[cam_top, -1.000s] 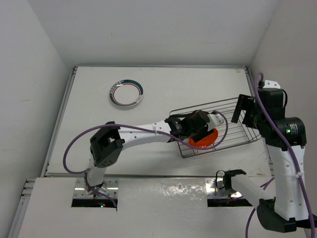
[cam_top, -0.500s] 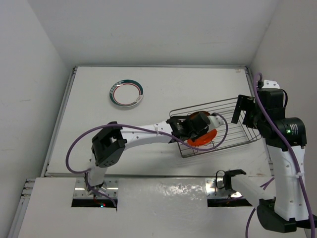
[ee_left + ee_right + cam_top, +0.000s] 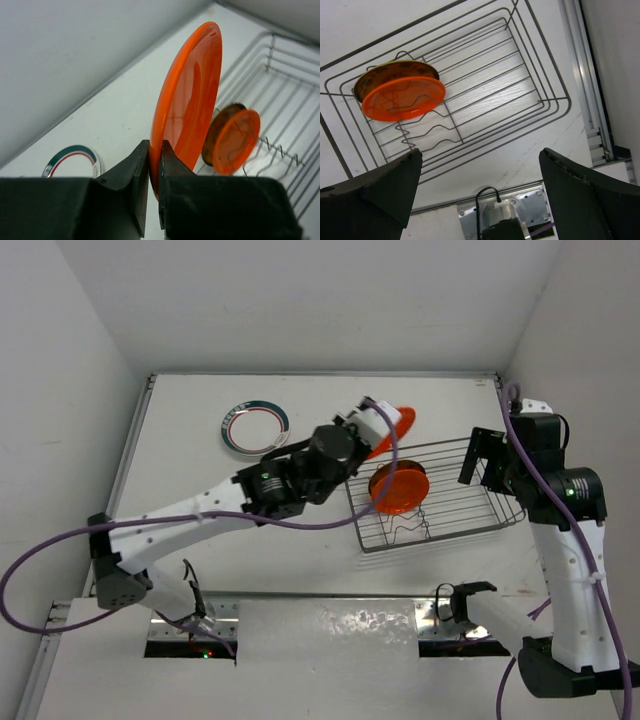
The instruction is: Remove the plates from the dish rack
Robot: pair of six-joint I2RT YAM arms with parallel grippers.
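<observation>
Watching remotely, I see the rack [image 3: 470, 505] near the table's [image 3: 200, 490] right edge, with an orange plate [image 3: 398, 488] and a darker one [image 3: 385, 70] upright at its left end. My left gripper [image 3: 155, 150] pinches a second orange plate [image 3: 187, 100] by its rim, aloft past the rack's far-left corner. Above the rack, my right gripper [image 3: 480, 155] hangs spread wide.

Two plates [image 3: 398, 488] upright at the rack [image 3: 450, 490]'s left end; held plate [image 3: 388, 428] above its far-left corner; flat plate [image 3: 256, 430] on the table [image 3: 200, 500] farther left.

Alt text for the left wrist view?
The left claw grips an orange plate by its rim, held upright. Behind it, a second orange plate stands in the dish rack; a teal-and-red-rimmed plate lies flat on the table.
</observation>
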